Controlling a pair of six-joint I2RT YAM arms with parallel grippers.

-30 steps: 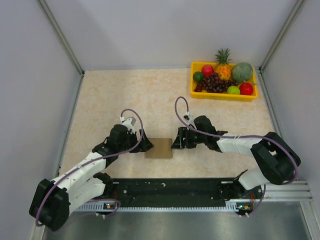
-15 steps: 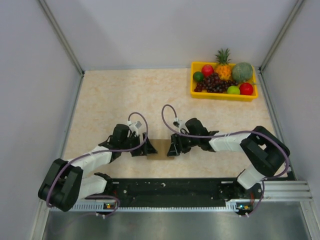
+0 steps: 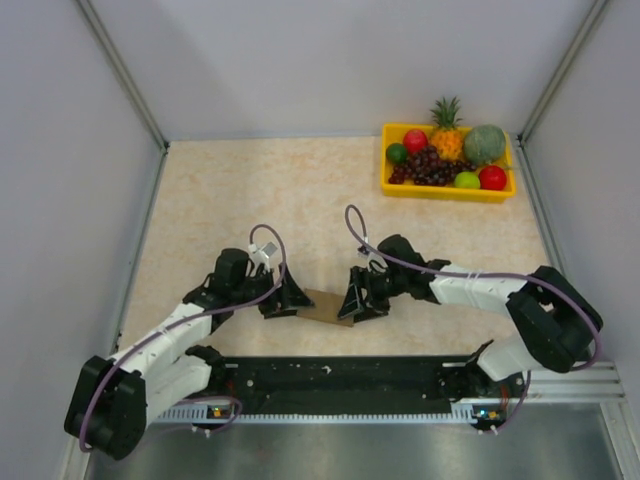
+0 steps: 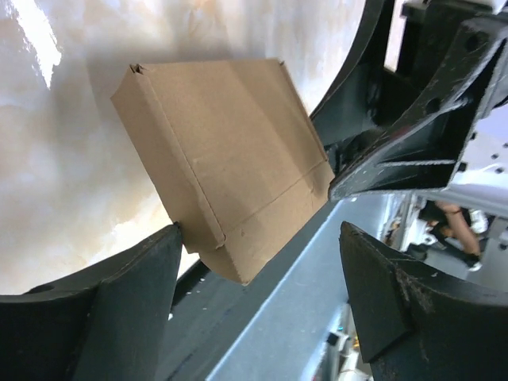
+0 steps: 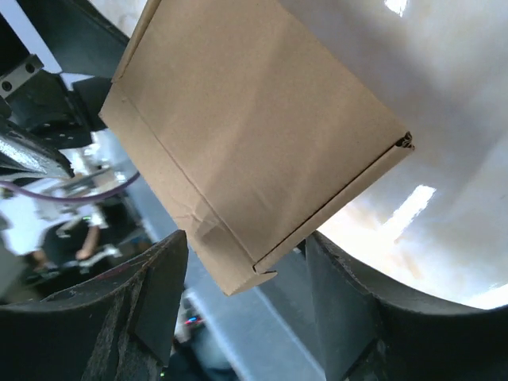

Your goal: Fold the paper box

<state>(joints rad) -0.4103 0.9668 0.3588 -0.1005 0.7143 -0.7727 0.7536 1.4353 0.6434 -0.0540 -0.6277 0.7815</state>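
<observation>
Brown cardboard, a small flat paper box (image 3: 322,305), lies low centre in the overhead view, between my left gripper (image 3: 286,302) and right gripper (image 3: 355,303). Left wrist: fingers (image 4: 111,309) wide apart, box touching one. Right wrist: fingers (image 5: 143,309) straddle its corner; whether they pinch it, I cannot tell.

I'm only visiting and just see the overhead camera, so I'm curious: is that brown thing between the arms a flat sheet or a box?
Observer: A box. The left wrist camera shows the paper box closed and shallow, with folded side walls.
Operator: Is the left claw squeezing it?
Observer: Seemingly not. Its wrist camera shows the left gripper open: one finger touches the box's edge, the other stands apart.
</observation>
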